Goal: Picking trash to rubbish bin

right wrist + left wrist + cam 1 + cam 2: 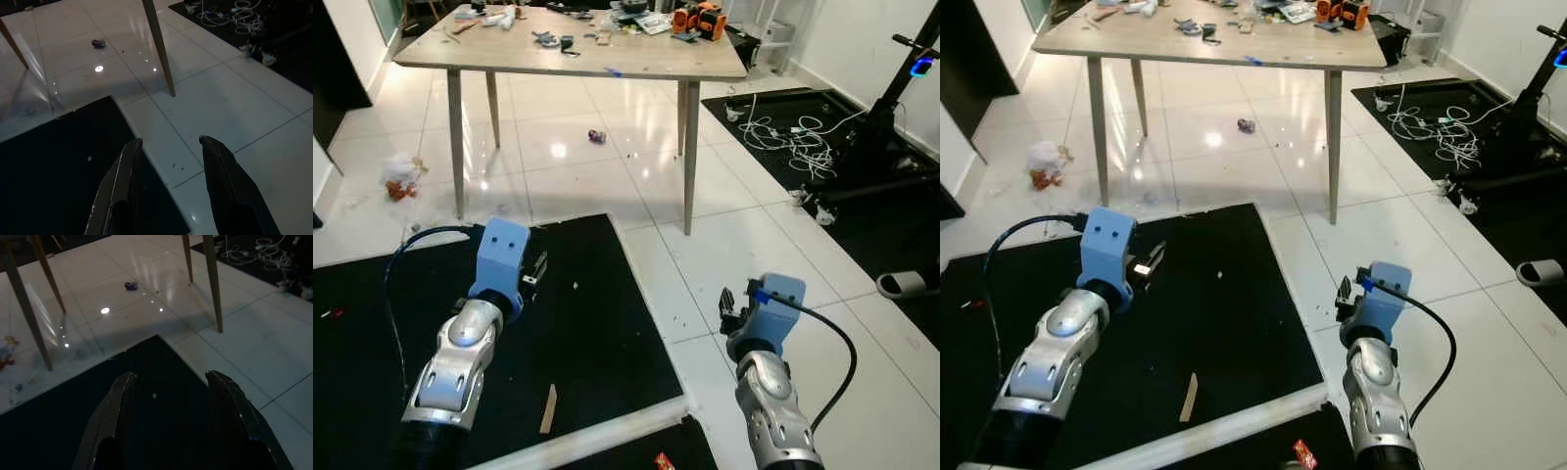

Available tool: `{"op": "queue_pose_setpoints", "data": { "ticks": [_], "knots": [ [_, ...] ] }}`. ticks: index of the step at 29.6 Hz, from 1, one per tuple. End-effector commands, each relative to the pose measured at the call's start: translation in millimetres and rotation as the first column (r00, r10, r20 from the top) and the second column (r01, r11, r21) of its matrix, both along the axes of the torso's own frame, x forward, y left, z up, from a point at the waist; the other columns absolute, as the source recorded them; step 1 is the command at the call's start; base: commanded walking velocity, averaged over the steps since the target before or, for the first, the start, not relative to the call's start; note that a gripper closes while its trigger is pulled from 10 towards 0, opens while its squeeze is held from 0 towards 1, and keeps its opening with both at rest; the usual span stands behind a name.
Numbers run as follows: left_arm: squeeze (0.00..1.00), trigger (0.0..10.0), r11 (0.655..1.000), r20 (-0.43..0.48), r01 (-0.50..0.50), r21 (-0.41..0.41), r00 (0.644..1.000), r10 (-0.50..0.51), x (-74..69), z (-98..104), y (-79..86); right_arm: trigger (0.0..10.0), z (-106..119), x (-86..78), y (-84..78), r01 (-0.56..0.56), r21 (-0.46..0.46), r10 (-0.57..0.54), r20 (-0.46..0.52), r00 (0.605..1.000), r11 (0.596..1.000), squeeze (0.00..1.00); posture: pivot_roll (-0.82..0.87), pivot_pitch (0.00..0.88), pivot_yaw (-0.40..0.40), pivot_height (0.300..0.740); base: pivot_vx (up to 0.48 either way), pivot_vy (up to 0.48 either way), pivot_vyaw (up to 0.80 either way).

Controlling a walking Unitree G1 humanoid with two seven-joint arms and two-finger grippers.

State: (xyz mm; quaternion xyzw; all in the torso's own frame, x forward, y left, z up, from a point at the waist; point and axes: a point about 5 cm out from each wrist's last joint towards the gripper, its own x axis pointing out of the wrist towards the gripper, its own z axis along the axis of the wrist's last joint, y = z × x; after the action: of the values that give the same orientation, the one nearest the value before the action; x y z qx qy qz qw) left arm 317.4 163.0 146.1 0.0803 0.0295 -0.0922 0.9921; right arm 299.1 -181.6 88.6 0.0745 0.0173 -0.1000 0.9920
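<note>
Spreading across the near floor, a black mat lies under the left arm, with white tiles beyond it and a wooden tabletop on four slim legs further ahead, strewn with tools and small clutter too small to identify. To the right a second dark mat carries a tangle of white cable.

Trash is scattered in several places. A crumpled white and red heap sits on the tiles well off to the left, past the table's left leg. A small purple wrapper lies on the tiles under the table, well ahead of both arms and roughly between them. A thin wooden stick lies on the mat close to the robot, between the arms and nearer the left one, its long axis running roughly away from the robot. A red scrap sits at the near edge, nearer the right arm.

The left claw hangs above the mat, fingers spread and empty. The right claw hovers over the mat's edge and the tiles, also spread and empty.

By my judgement the wrapper needs a walk forward first, while the stick lies within the left arm's easier reach. No bin is visible, and no writing or brand can be read.
</note>
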Motion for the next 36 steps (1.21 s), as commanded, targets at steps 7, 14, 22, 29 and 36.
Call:
{"op": "queue_pose_setpoints", "data": {
  "ticks": [7, 14, 22, 29, 36],
  "knots": [
    [0.00, 10.0, 0.999, 0.004, -0.022, -0.027, 1.000, 0.023, -0.6, 0, 2.8, 10.0, 1, 0.3, 8.9, -0.041, -0.009, 0.041, 0.003, 0.999, 0.999, 0.00, -0.02, 0.142, 0.017, 0.740, 0.341, 0.000, 0.00],
    [0.00, 10.0, 0.999, 0.016, -0.031, -0.026, 0.999, 0.031, -0.3, 2, 3.9, 10.0, 3, 0.8, 9.7, -0.056, -0.002, 0.056, 0.016, 0.998, 0.998, 0.00, -0.02, 0.137, 0.017, 0.740, 0.349, 0.000, 0.00],
    [0.00, 10.0, 0.999, 0.028, -0.034, -0.030, 0.999, 0.034, -0.2, 5, 4.2, 10.0, 4, 1.4, 12.8, -0.066, 0.003, 0.066, 0.020, 0.998, 0.998, 0.00, -0.02, 0.131, 0.016, 0.740, 0.361, 0.000, 0.00],
    [0.00, 10.0, 0.999, 0.034, -0.032, -0.029, 0.999, 0.033, -0.2, 6, 3.8, 10.0, 6, 1.5, 9.3, -0.057, -0.003, 0.057, 0.033, 0.998, 0.998, 0.00, -0.03, 0.129, 0.017, 0.740, 0.376, 0.000, 0.00],
    [0.00, 10.0, 0.999, 0.038, -0.026, -0.027, 0.999, 0.027, 0.0, 7, 2.6, 10.0, 18, 1.6, 4.7, -0.033, -0.011, 0.034, 0.111, 0.993, 0.999, 0.00, -0.03, 0.126, 0.016, 0.740, 0.390, 0.000, 0.00]
  ]
}}
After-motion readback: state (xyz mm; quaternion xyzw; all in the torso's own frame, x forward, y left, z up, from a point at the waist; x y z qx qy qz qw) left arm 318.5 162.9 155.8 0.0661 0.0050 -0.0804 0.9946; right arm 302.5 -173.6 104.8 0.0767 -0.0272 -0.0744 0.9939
